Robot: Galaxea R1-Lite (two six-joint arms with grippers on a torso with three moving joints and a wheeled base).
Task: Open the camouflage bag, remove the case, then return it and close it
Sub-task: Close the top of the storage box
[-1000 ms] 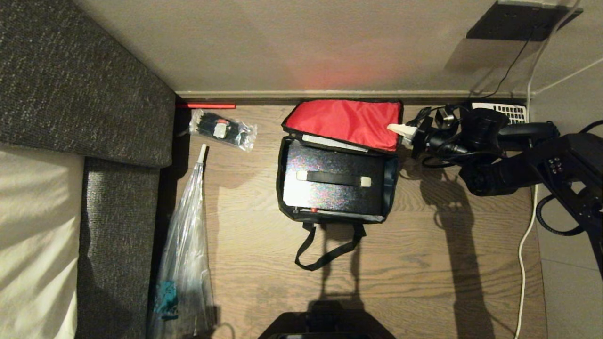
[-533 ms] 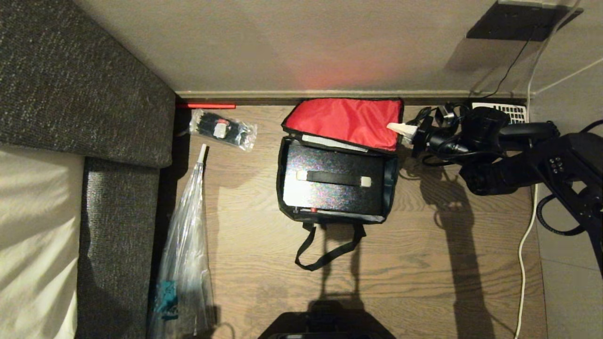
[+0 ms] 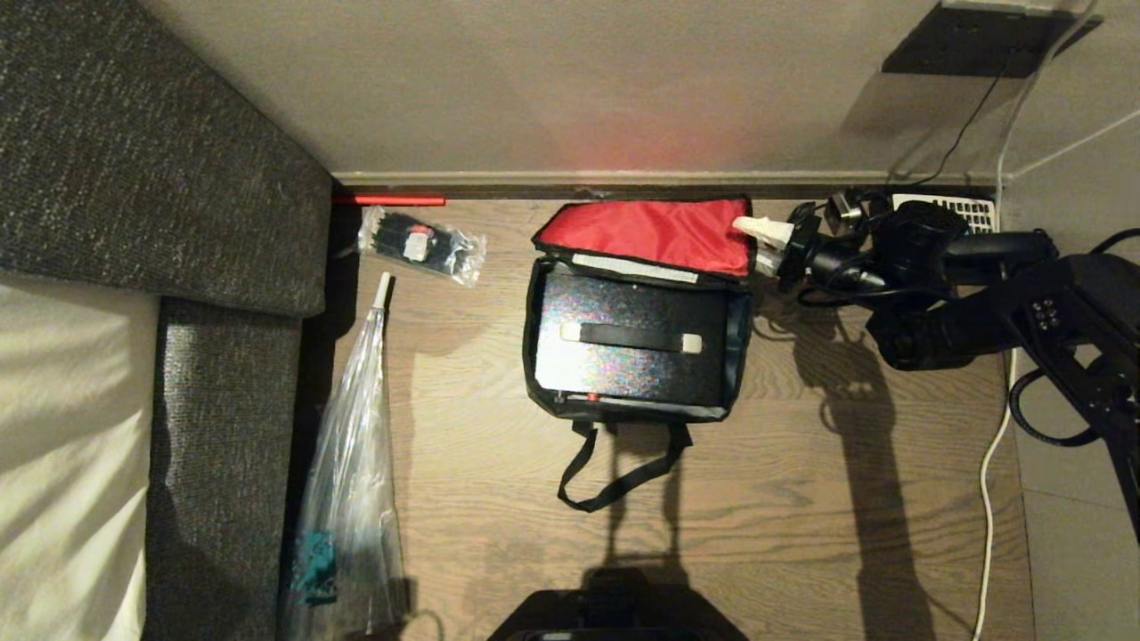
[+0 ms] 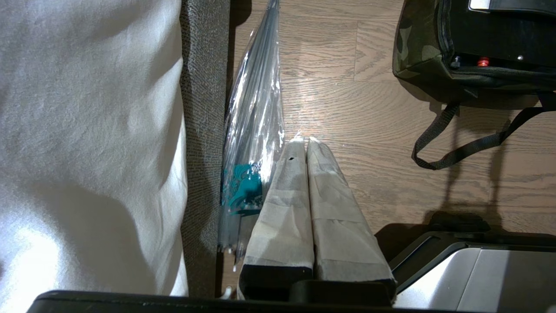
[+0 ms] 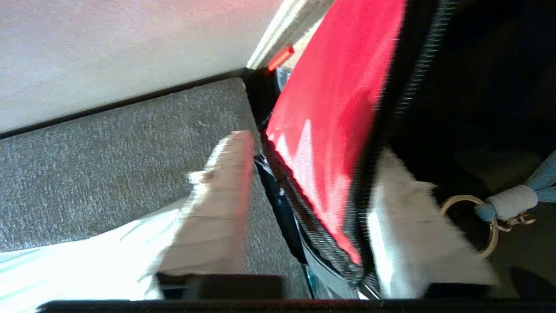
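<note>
Fingers of the right gripper (image 3: pixel 764 245) stand apart on either side of the lid's zipped edge at the far right corner of the camouflage bag (image 4: pixel 417 48); in the right wrist view the red-lined lid (image 5: pixel 330 130) runs between them with a gap at each side, so nothing looks clamped. The lid stands propped open toward the wall. The case (image 3: pixel 632 343) lies flat inside the bag, its handle (image 3: pixel 631 337) facing up and unobstructed. The left gripper (image 4: pixel 307 143) hangs pressed shut near the sofa (image 3: pixel 160 160), beside a folded clear plastic umbrella (image 3: pixel 352 463). Unsupported, the soft lid could flop forward over the case and block the reach for the handle.
</note>
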